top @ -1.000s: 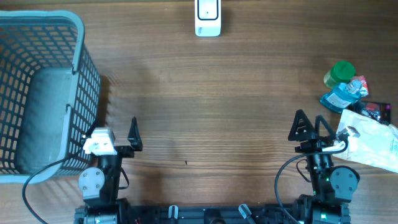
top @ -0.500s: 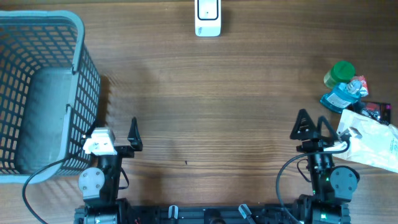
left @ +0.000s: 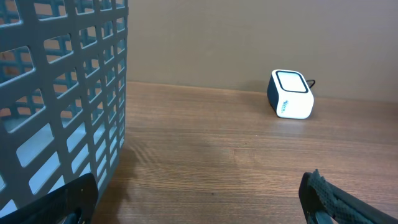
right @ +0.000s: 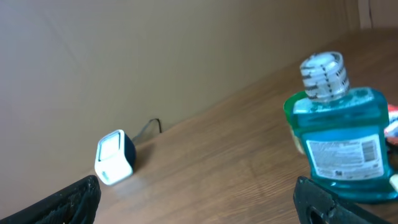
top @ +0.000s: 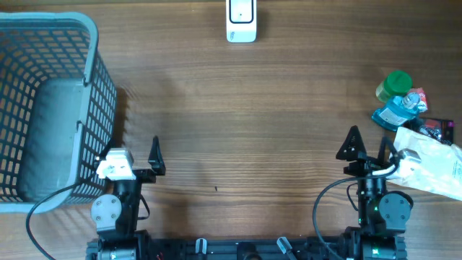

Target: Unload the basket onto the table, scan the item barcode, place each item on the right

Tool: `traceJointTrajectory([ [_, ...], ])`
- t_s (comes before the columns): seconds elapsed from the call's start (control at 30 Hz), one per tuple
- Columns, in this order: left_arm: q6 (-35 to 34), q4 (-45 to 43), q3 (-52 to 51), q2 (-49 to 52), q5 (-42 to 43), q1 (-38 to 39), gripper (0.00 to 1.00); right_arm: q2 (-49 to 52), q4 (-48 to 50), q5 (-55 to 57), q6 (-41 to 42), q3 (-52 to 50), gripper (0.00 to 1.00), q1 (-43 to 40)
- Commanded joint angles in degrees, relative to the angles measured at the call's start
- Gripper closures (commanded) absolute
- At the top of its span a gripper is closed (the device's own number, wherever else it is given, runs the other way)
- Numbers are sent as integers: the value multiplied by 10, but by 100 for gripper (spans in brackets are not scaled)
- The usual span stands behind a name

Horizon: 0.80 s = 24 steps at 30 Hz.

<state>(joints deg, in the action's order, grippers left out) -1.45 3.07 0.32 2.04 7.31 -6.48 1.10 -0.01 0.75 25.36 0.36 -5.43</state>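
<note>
Both of my arms sit folded low at the near edge of the table, wrists level and pointing toward the far side. My left tool is spread wide with nothing between its fingers, just beside the grey basket. My right tool is also spread wide and holds nothing. It is angled toward the pile of goods at the right edge of the table, with the white pouch just beside its outer finger. The blue mouthwash bottle stands upright in that pile, next to a green-lidded jar, its label facing my right wrist camera. The white scanner sits well apart at the far edge, in the middle. Compared with a second ago, my right tool has swung slightly rightward toward the pile. My left arm, the goods and the scanner have not moved.
</note>
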Motion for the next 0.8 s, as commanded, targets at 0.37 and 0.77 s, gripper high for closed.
traceJointTrajectory([
  [0.37,-7,7,0,-4,-3,-1,0,-9,2,-67,-203,-1,0,-2],
  [0.77,-7,7,0,-4,-3,-1,0,-9,2,-71,-278,-1,0,-2],
])
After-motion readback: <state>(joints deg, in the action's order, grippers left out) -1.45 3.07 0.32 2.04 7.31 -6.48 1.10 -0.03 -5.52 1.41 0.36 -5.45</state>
